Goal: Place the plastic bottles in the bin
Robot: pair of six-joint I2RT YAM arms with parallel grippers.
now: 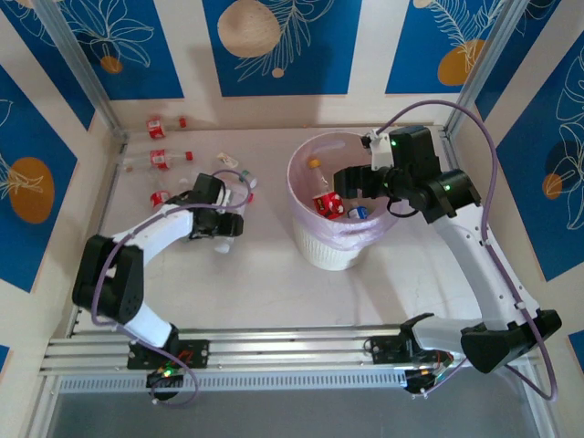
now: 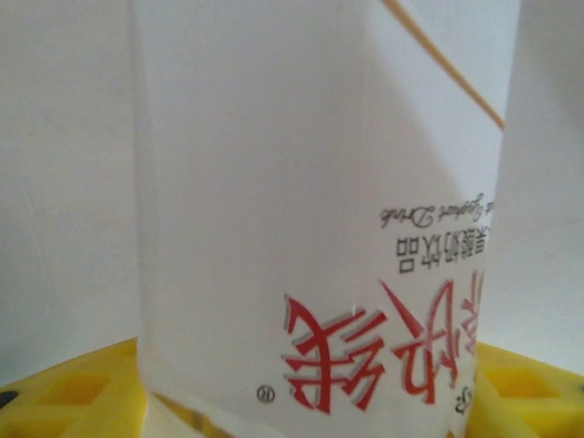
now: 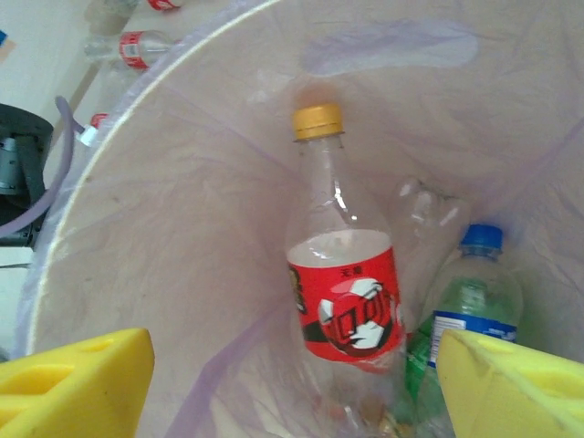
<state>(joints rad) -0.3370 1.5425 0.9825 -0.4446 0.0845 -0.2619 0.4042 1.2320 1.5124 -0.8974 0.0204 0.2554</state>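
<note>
A plastic bottle with a white label and red print (image 2: 274,182) stands between my left gripper's (image 2: 306,392) yellow fingers (image 2: 73,392), which press on both its sides. From above, that left gripper (image 1: 224,228) is low over the table, left of the bin (image 1: 306,246). My right gripper (image 1: 351,182) hovers open over the bin's mouth with nothing between its fingers (image 3: 82,374). Below it, on the pink liner (image 3: 182,274), lie a red-labelled bottle with a yellow cap (image 3: 347,301) and a blue-capped one (image 3: 474,301). More red-labelled bottles (image 1: 160,160) lie at the table's far left.
The left frame post (image 1: 109,164) and back wall run close behind the loose bottles (image 1: 157,126). A purple cable (image 1: 233,178) loops over my left wrist. The bin's rim (image 3: 137,100) passes just under my right gripper (image 3: 297,379).
</note>
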